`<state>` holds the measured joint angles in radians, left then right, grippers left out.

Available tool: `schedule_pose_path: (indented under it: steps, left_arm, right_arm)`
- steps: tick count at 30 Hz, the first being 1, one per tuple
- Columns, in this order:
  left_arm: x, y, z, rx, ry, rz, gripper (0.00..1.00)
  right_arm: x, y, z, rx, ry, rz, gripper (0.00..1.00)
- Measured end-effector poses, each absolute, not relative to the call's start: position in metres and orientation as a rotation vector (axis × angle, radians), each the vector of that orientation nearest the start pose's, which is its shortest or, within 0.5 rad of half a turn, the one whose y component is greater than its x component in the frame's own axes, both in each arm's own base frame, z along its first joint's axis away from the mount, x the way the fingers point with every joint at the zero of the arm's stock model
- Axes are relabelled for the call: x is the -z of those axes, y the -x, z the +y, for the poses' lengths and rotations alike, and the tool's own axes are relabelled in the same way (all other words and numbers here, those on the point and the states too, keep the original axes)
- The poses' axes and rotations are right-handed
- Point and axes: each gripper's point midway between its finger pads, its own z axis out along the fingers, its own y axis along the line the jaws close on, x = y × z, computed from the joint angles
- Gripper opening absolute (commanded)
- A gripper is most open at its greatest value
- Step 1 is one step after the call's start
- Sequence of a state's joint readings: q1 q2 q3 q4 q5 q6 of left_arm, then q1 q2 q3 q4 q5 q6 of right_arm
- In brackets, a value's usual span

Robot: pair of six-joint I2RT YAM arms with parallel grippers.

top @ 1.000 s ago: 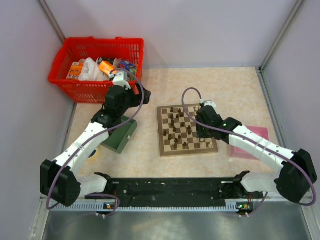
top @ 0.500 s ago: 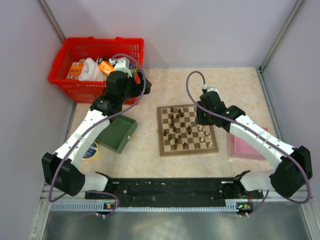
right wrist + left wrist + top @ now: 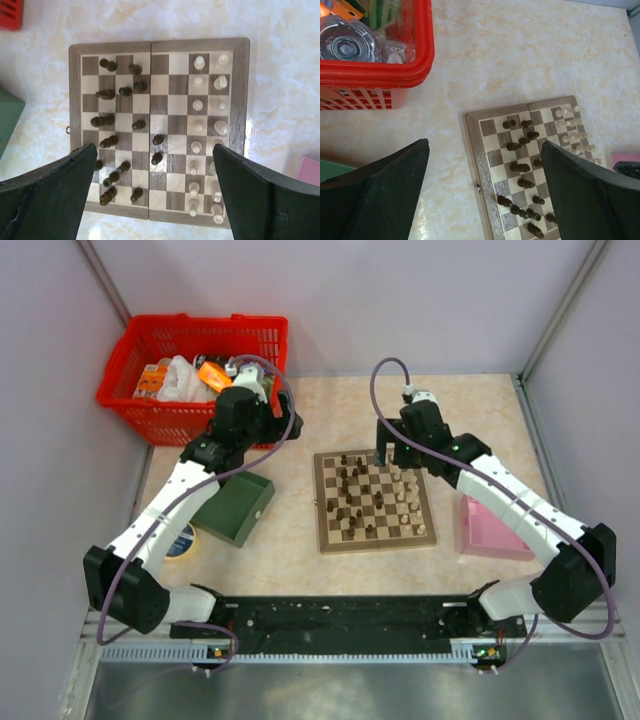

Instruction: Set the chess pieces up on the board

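Note:
The board (image 3: 322, 502) lies mid-table, its tan border also showing in the right wrist view (image 3: 75, 100) and the left wrist view (image 3: 475, 155). Dark chess pieces (image 3: 106, 120) stand scattered over its left half (image 3: 350, 495). Pale chess pieces (image 3: 198, 105) stand in two rows along its right side (image 3: 408, 498). My right gripper (image 3: 392, 453) hovers above the board's far edge, open and holding nothing (image 3: 155, 150). My left gripper (image 3: 283, 410) hangs open and empty (image 3: 485, 145) over bare table, between the basket and the board's far-left corner.
A red basket (image 3: 190, 405) full of packets stands at the back left. A green tray (image 3: 235, 508) lies left of the board, with a small round tin (image 3: 182, 540) beside it. A pink box (image 3: 490, 530) lies right of the board. Walls enclose the table.
My right gripper has risen from low over the board's right side, moved toward the far edge and opened. My left gripper stayed near the basket and only turned a little.

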<state>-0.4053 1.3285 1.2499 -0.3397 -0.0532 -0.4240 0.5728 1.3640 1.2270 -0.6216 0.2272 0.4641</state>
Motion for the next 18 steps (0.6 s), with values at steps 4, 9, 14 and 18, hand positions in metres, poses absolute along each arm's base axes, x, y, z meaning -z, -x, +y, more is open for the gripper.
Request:
schedule_pose_path:
  steps: [4, 9, 14, 18]
  left_arm:
    - [-0.268, -0.378, -0.181, 0.526, 0.03, 2.044, 0.97]
    - [-0.242, -0.376, -0.203, 0.542, -0.026, 2.119, 0.95]
    - [-0.194, -0.367, -0.236, 0.527, -0.122, 2.253, 0.94]
    - [-0.175, -0.368, -0.251, 0.516, -0.158, 2.306, 0.93]
  right_arm:
    - [-0.21, -0.333, 0.186, -0.258, 0.022, 2.289, 0.99]
    - [-0.209, -0.337, 0.176, -0.232, -0.028, 2.291, 0.99]
    - [-0.202, -0.349, 0.147, -0.222, -0.181, 2.304, 0.96]
    - [-0.195, -0.352, 0.132, -0.22, -0.238, 2.321, 0.96]
